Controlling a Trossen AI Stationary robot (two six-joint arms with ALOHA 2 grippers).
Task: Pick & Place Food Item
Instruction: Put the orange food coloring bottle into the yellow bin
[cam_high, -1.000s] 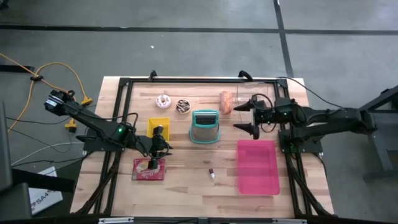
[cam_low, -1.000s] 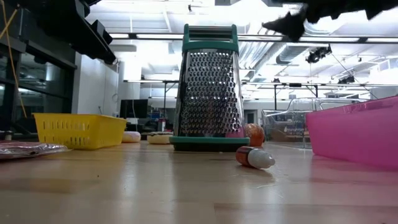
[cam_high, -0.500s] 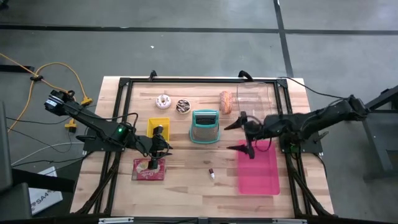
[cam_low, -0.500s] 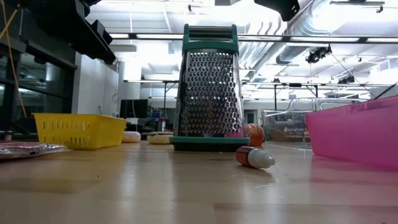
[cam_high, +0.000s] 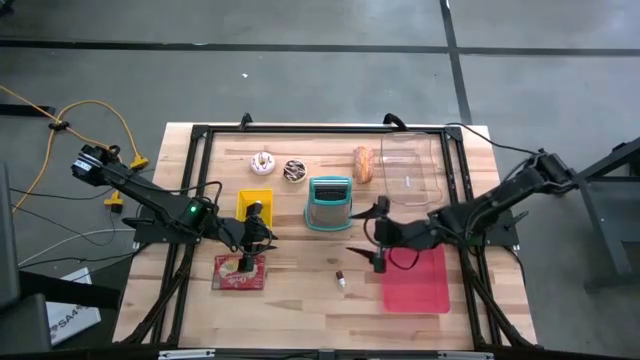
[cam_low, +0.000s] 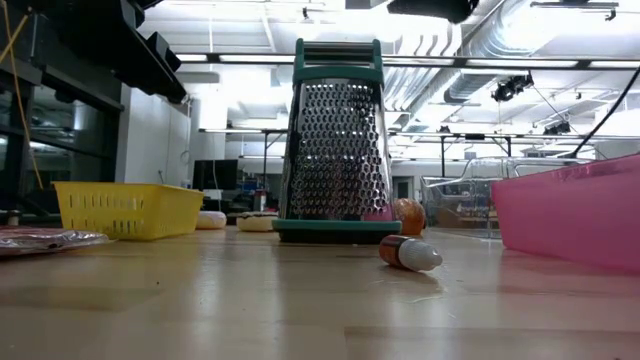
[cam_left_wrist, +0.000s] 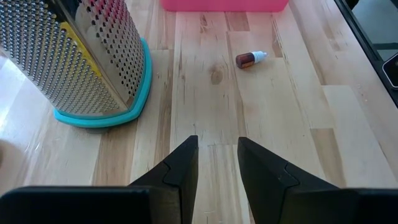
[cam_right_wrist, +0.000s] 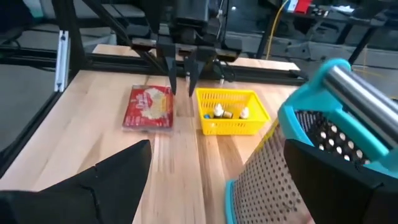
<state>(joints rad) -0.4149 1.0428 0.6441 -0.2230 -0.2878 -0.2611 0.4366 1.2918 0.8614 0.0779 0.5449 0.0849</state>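
A bread roll (cam_high: 363, 165) and two donuts (cam_high: 263, 161) (cam_high: 294, 171) lie on the far part of the table. A red packet (cam_high: 240, 272) lies flat near the left front. My right gripper (cam_high: 364, 232) hovers open and wide above the table, between the grater (cam_high: 330, 203) and the pink tray (cam_high: 415, 272), holding nothing; its fingers frame the right wrist view (cam_right_wrist: 217, 186). My left gripper (cam_high: 262, 236) hangs over the near edge of the yellow basket (cam_high: 255, 203), fingers a little apart (cam_left_wrist: 217, 162), nothing between them.
A clear container (cam_high: 408, 165) stands at the far right. A small brown bottle (cam_high: 341, 281) lies on its side near the table's middle front. The tall grater (cam_low: 335, 140) stands in the centre. Small items sit in the yellow basket (cam_right_wrist: 230, 112). Black frame rails edge the table.
My right gripper has swung from beside the clear container toward the table's near edge and left, past the pink tray's far corner to the grater's right side. It has rolled somewhat and stayed open. My left arm has kept still.
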